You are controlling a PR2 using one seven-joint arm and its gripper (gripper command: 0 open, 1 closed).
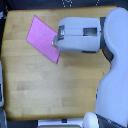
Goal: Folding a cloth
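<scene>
Overhead exterior view of a white robot arm at work on a wooden tabletop (45,95). The cloth (41,36), a plain pink-magenta piece of fabric, lies flat on the upper part of the table toward the exterior view's left, set at an angle to the table edges so that one corner points toward the far left and another toward the table's middle. The arm (112,60) enters from the exterior view's right, and the gripper (57,40) reaches over the cloth's right-hand edge, hiding the nearest part of that edge. The fingertips are blurred and largely covered by the gripper housing, so whether the jaws stand apart or are closed on the fabric cannot be told from this view; no lifted fold or raised corner is visible.

Risks, as judged from this arrangement: if the jaws catch only a sliver of the thin edge, the fabric may slip free once the arm draws it across. If the fingers press down instead of pinching, the whole cloth may slide over the smooth wood rather than fold. Because the cloth sits skewed, a pull along the table's axis would likely give a crooked fold with mismatched corners. A low sweep could also bunch the fabric under the gripper.
</scene>
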